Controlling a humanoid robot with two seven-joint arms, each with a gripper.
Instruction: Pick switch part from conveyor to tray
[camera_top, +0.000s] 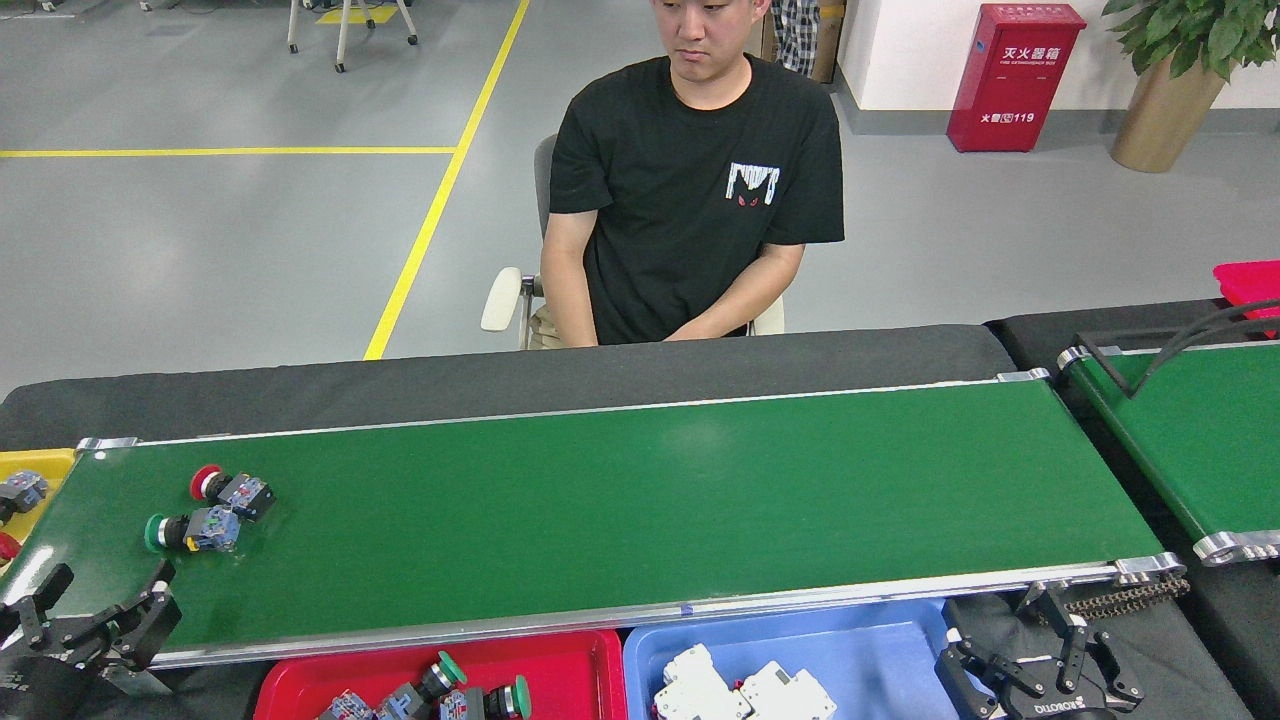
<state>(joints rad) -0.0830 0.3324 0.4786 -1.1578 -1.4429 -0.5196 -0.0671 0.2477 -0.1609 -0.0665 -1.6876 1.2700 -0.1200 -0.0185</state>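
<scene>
Black multi-link end effector (1040, 668) marked ROBOTIQ in white.

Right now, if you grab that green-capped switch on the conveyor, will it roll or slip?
The green-capped switch lies on its side; its round cap may roll, though the blocky blue-grey body should resist. It looks rigid plastic, probably light.

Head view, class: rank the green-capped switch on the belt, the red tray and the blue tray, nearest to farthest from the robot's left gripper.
1. Green-capped switch, on the belt above the left gripper.
2. Red tray, bottom centre.
3. Blue tray, further right.
</scene>
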